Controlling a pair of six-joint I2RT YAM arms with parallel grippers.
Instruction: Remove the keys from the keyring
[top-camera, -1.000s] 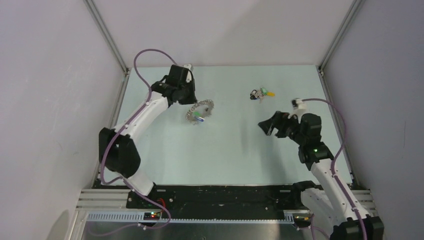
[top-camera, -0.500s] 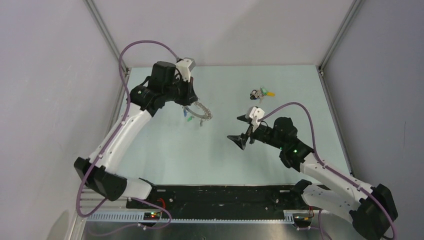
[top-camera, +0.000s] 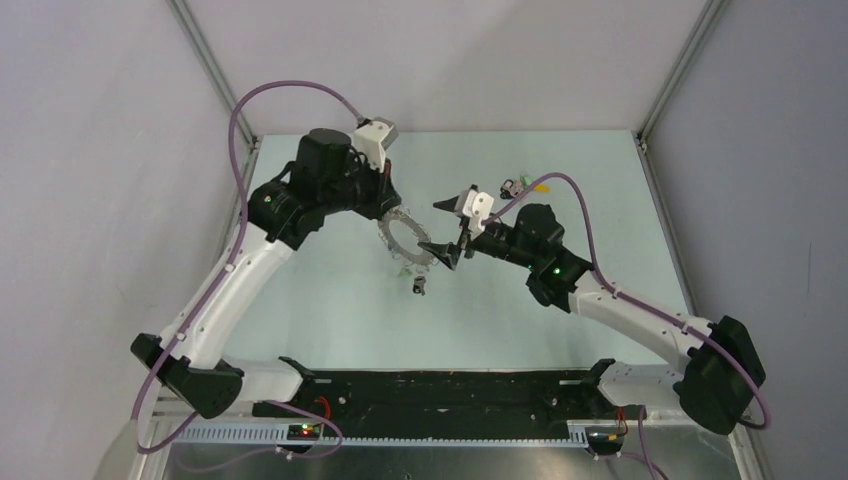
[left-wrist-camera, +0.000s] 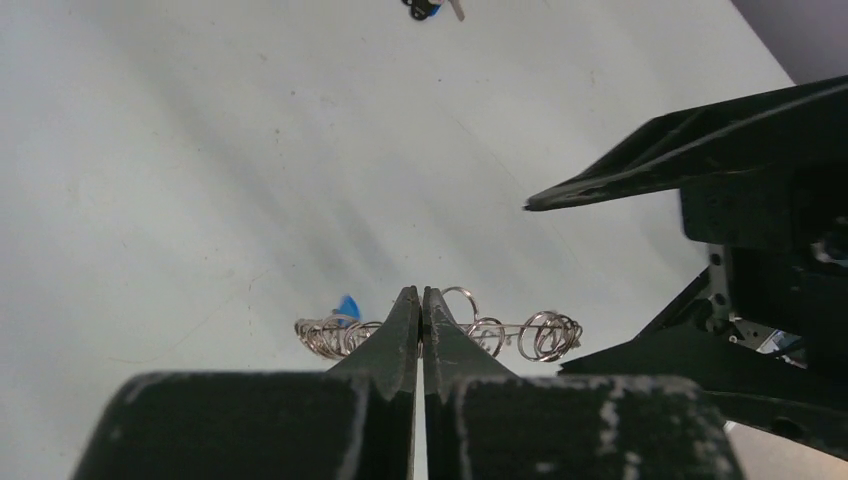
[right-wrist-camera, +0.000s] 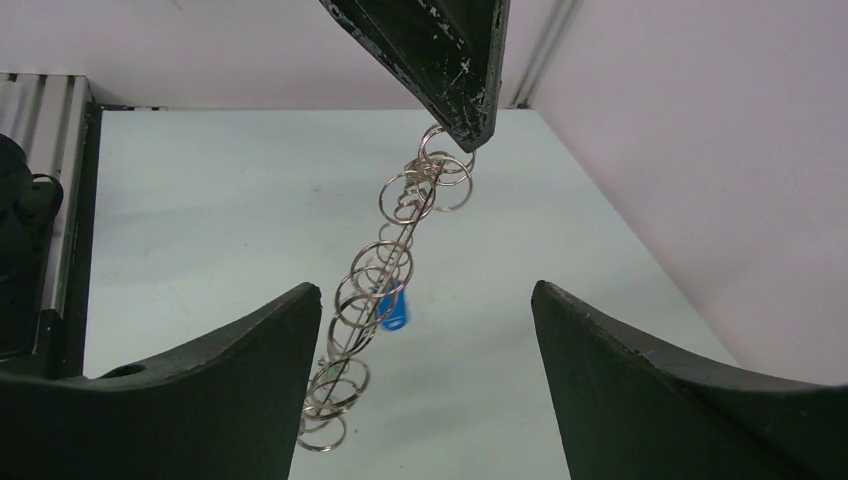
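Observation:
My left gripper (top-camera: 388, 215) is shut on the thin silver keyring (top-camera: 405, 240) and holds it above the table's middle. In the left wrist view the shut tips (left-wrist-camera: 420, 296) pinch the keyring (left-wrist-camera: 520, 335), which is threaded with small silver rings. A blue-headed key (left-wrist-camera: 347, 306) hangs from it. My right gripper (top-camera: 443, 228) is open right beside the keyring, one finger on either side of it. In the right wrist view the keyring (right-wrist-camera: 385, 270) hangs just inside the left finger (right-wrist-camera: 230, 380), with the blue key (right-wrist-camera: 395, 310) behind it. A small key (top-camera: 419, 287) shows below the ring.
A clump of loose coloured-headed keys (top-camera: 522, 186) lies on the pale green table (top-camera: 330, 320) at the back right, behind the right arm. It also shows at the top of the left wrist view as loose keys (left-wrist-camera: 430, 8). Grey walls close in the table.
The left arm has lifted the keyring higher over the table's middle. The right gripper has swung in from the right side up to the ring, narrowing its jaws slightly.

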